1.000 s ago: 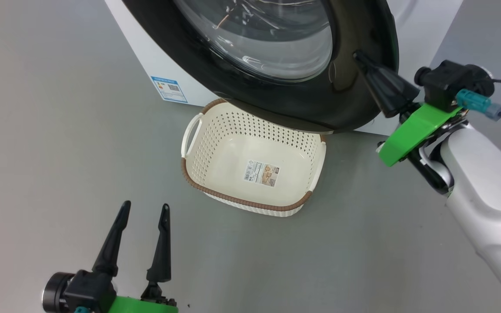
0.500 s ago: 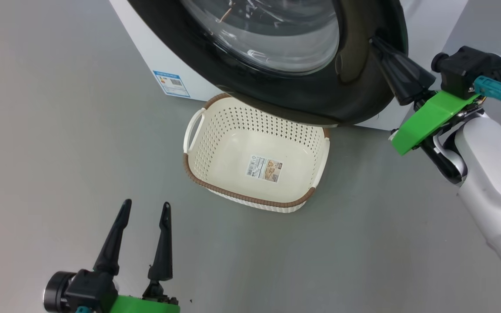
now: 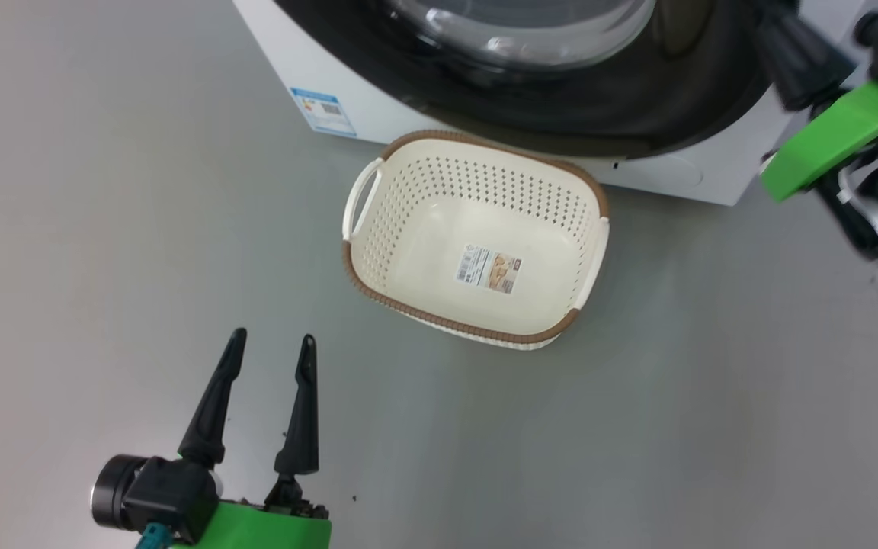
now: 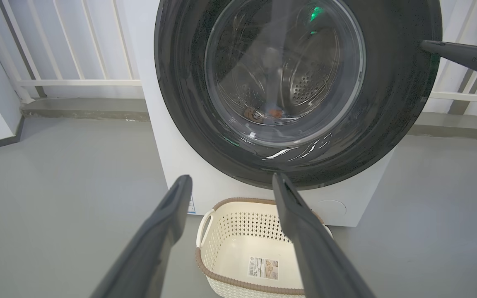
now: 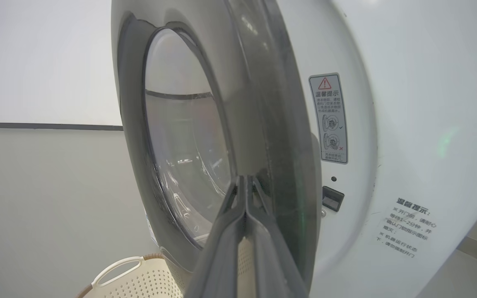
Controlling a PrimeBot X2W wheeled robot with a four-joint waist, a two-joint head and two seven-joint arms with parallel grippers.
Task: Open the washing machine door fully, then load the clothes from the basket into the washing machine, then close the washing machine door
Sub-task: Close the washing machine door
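The washing machine door (image 3: 599, 107), black-rimmed with a glass bowl, stands almost closed against the white washing machine (image 3: 660, 171). In the right wrist view a narrow gap and the latch slot (image 5: 332, 198) still show beside the door (image 5: 263, 103). My right gripper (image 5: 244, 179) is shut, its tips pressed on the door's rim at the latch side; it also shows as the right gripper (image 4: 427, 43) in the left wrist view. The basket (image 3: 454, 325) sits empty on the floor below the door. An orange-brown speck of the clothes (image 4: 263, 112) shows through the glass. My left gripper (image 3: 272, 337) hangs open, holding nothing, short of the basket.
Grey floor (image 3: 104, 229) lies all around the basket. A blue label (image 3: 323, 112) marks the machine's lower front. White railings (image 4: 77, 41) and a low kerb run behind the machine. A warning sticker (image 5: 328, 118) is on the machine's front panel.
The door has swung further towards the machine's front with my shut right gripper following it. The head camera has shifted, so the basket sits differently in the picture. The left gripper stayed open.
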